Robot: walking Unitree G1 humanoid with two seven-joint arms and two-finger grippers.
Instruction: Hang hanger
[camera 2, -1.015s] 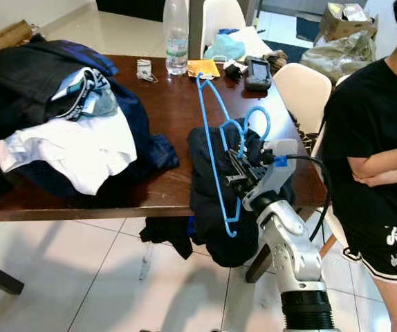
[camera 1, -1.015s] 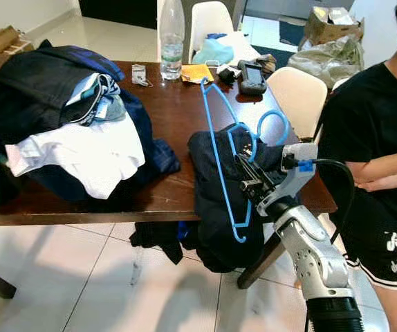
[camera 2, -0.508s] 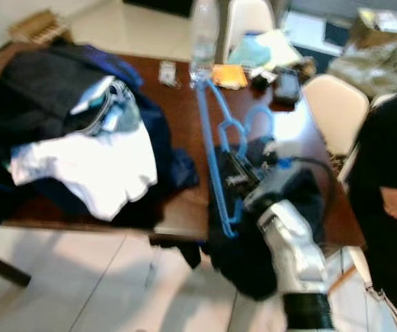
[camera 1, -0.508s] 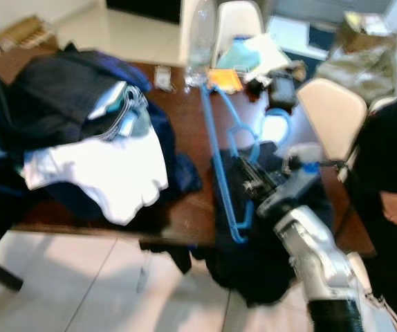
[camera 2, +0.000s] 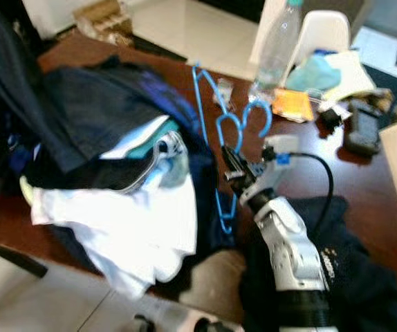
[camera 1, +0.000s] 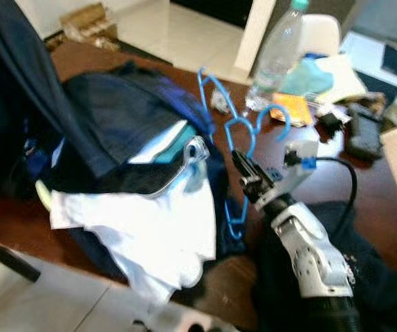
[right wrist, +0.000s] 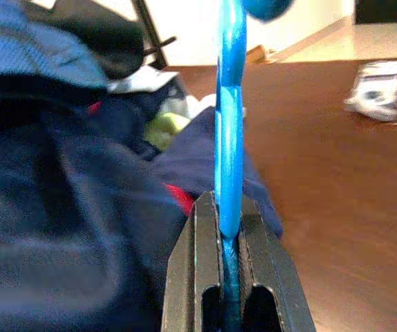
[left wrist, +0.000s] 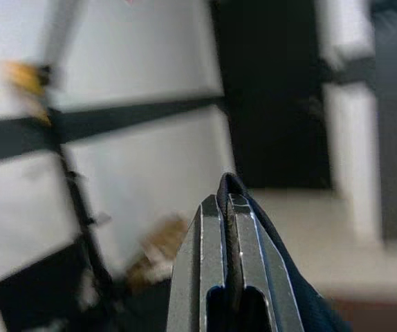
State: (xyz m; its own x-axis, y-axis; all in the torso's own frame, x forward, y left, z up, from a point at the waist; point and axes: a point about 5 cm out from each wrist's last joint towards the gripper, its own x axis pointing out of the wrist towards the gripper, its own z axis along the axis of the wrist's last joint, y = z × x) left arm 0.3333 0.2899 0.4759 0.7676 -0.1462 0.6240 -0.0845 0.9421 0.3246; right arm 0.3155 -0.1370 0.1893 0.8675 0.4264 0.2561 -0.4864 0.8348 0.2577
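Observation:
A blue plastic hanger point(camera 1: 220, 131) stands upright over the brown table point(camera 1: 385, 200), its hook uppermost. My right gripper point(camera 1: 245, 174) is shut on it near the hook, beside the heap of clothes point(camera 1: 126, 128). In the right wrist view the blue hanger point(right wrist: 227, 124) runs between the shut fingers point(right wrist: 202, 277). A dark navy garment point(camera 1: 19, 90) hangs down at the left. In the left wrist view my left gripper point(left wrist: 227, 202) is shut on a fold of dark navy cloth point(left wrist: 288, 277).
A white garment point(camera 1: 160, 238) drapes off the heap toward the front edge. Another dark garment point(camera 1: 371, 283) lies under my right arm. A water bottle point(camera 1: 274, 59), an orange packet point(camera 1: 292, 107) and a black device point(camera 1: 361, 135) sit at the far side. A white chair point(camera 1: 323, 31) stands behind.
The camera has swung left and come closer, so the person has left the picture. The hanger, still in my right gripper, now stands beside the clothes heap. A dark garment now hangs at the left.

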